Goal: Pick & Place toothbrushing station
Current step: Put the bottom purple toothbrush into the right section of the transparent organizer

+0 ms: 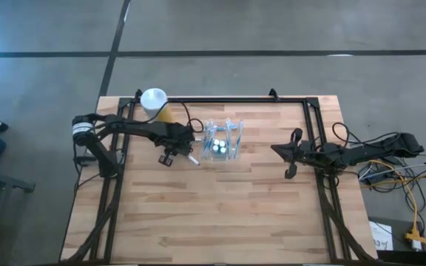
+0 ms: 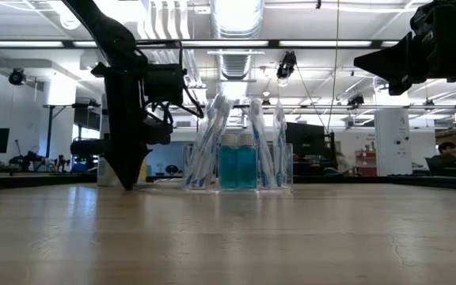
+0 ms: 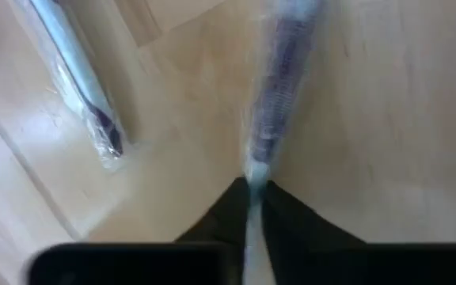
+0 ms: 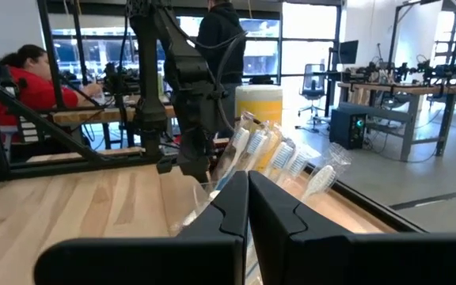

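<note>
Hidden in the overhead view: the left gripper's (image 1: 191,157) fingertips, lost against the wrapped toothbrush (image 1: 194,159) lying on the desk beside the clear holder (image 1: 222,142). Settled only by the left wrist view: fingers (image 3: 229,207) pinched onto the end of that wrapped toothbrush (image 3: 279,79), its plastic sleeve blurred, with a 2nd wrapped toothbrush (image 3: 81,83) lying apart on the wood and cut off at the frame edge. Seen level from the table-top camera: left gripper (image 2: 127,178) pointed straight down, tip at the desk surface, the held brush itself not made out there. Clear holder (image 2: 237,165) stood just beside it, blue inside, wrapped brushes leaning upright in it; from above, placed toward the far edge, about mid-width, white bottle caps showing. Yellow canister with white lid (image 1: 154,101) near the far left corner, hidden behind the left arm in the level view. Right gripper (image 1: 290,164) hung toward the desk's right side, well apart from the holder; fingers (image 4: 279,214) pressed together on nothing in its own wrist view, only a dark arm overhead in the level view. Beyond the desk, 2 people visible in the right wrist view, partly blocked by the left arm.
</note>
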